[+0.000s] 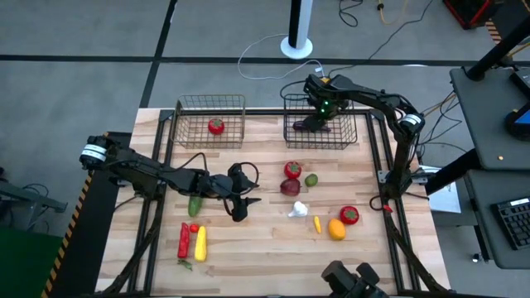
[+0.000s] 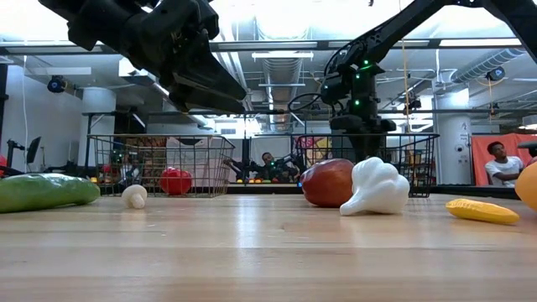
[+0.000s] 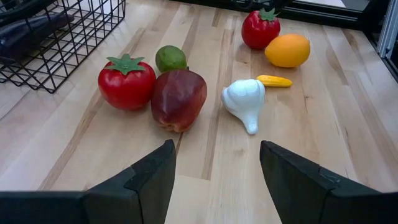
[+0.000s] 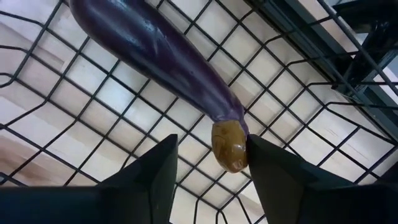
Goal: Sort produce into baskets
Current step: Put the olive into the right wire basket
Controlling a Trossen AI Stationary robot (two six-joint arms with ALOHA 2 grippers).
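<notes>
Right wrist view: glossy purple eggplant (image 4: 168, 59).

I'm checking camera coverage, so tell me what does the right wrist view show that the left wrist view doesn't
Only the right wrist view shows the purple eggplant up close, lying on the basket floor between the open right gripper fingers. Only the left wrist view shows loose produce on the table: two tomatoes, lime, dark-red fruit, garlic, orange. Both show dark wire grid and open jaws.
</notes>
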